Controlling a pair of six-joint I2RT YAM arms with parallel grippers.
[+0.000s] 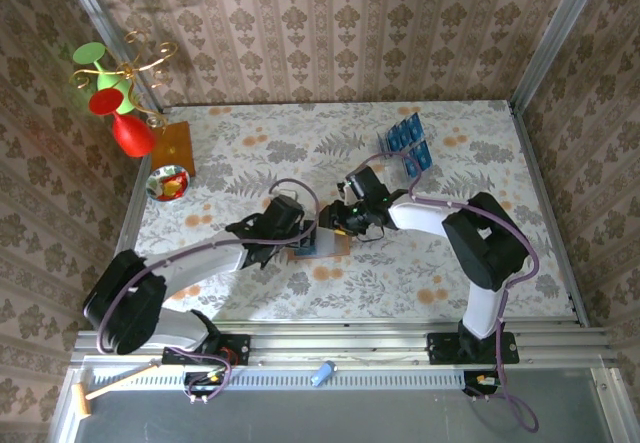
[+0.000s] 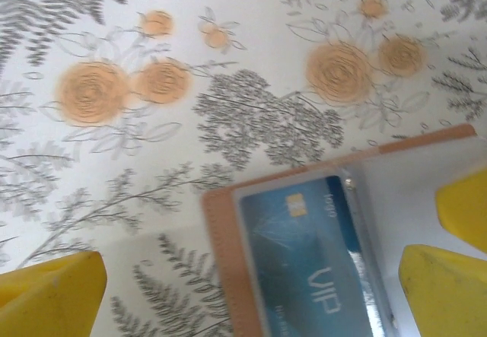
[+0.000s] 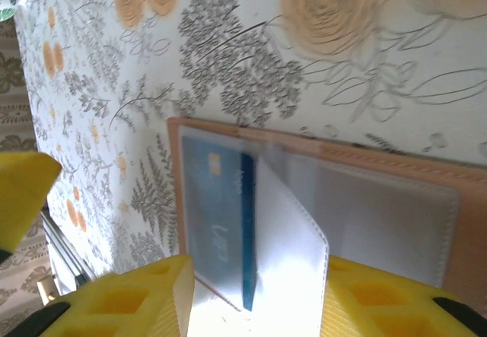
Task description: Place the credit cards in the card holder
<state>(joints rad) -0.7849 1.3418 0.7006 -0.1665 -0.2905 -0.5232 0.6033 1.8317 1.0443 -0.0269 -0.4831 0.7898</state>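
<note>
1. Far left corner of the table [image 1: 480, 253]: a gold stand [image 1: 150, 58] with red and green pieces hanging on it. An orange-brown wooden board [image 1: 172, 146] sat just near of it, and a small patterned bowl [image 1: 167, 183] was right by the board's near end. All of that was well apart from the actual job.
2. My left gripper [image 2: 251, 276] was reached out to the middle of the table with its jaws thrown as wide as they go, holding nothing. In its wrist view, a corner of the card holder [image 3: 468, 238] sat in the gap between its yellow fingers [image 2: 49, 295]. I couldn't tell if either finger touched the leather.
3. The card holder lay opened flat on the floral cloth, about mid-table, right between my two grippers. One blue card [image 3: 217, 215] marked VIP was tucked under the clear window in its left half.
4. My right gripper [image 3: 259, 299] hung over the holder from the right side, jaws partway apart and not clenched. A clear flap [image 3: 285, 238] of the holder stood up in the gap between the fingers, just beside the card's edge. I honestly couldn't tell whether a finger was pressing on it.
5. Further right and farther back, the other credit cards [image 1: 405, 133] stood bunched together, well apart from the holder.
</note>
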